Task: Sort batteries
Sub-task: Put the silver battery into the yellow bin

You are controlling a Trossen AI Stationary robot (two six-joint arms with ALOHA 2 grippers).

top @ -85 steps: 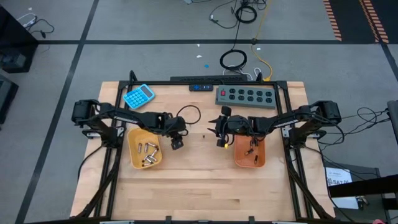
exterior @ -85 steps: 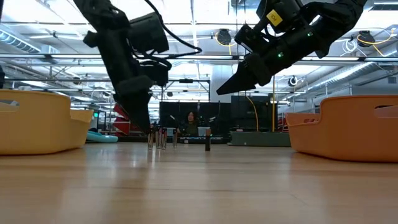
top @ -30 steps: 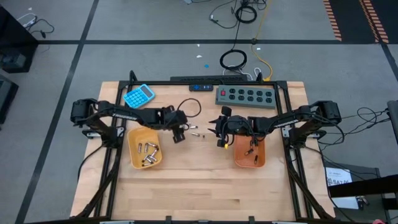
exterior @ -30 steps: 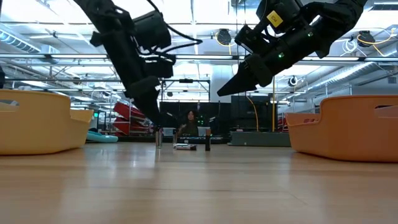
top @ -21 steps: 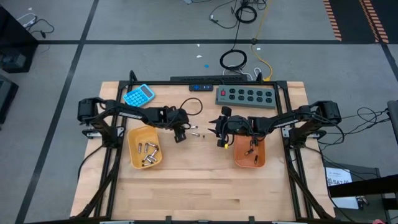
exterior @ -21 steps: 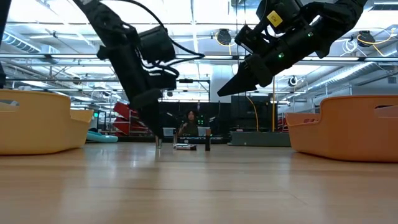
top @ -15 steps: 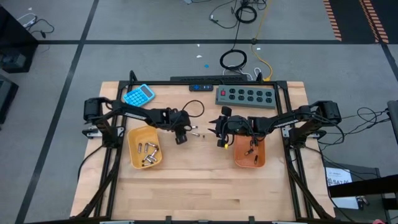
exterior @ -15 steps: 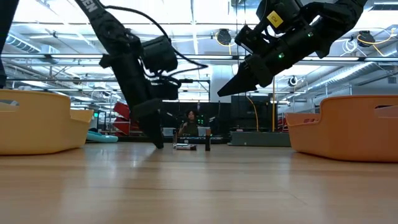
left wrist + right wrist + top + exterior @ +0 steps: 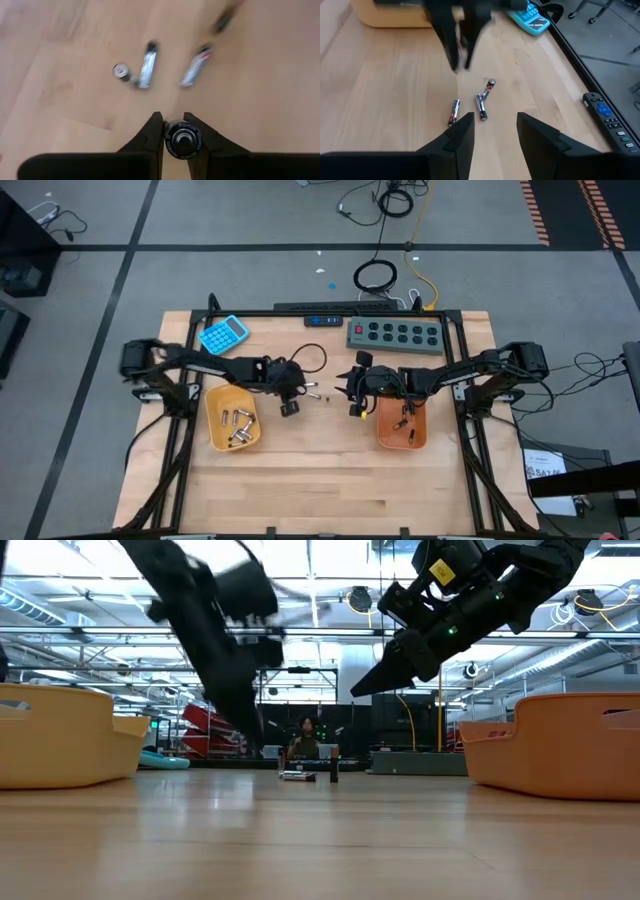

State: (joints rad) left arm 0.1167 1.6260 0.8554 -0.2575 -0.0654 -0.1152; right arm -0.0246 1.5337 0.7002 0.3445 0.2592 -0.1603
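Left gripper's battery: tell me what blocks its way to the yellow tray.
Nothing visible does. The left gripper holds a battery end-on just beside the yellow tray, with only bare table between them. The loose batteries lie on its other side.

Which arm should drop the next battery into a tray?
Left. Its tool is shut on a battery and sits beside the yellow tray, so it likely just swings over. The right tool is open and empty, hovering by the orange tray with the loose batteries ahead of it.
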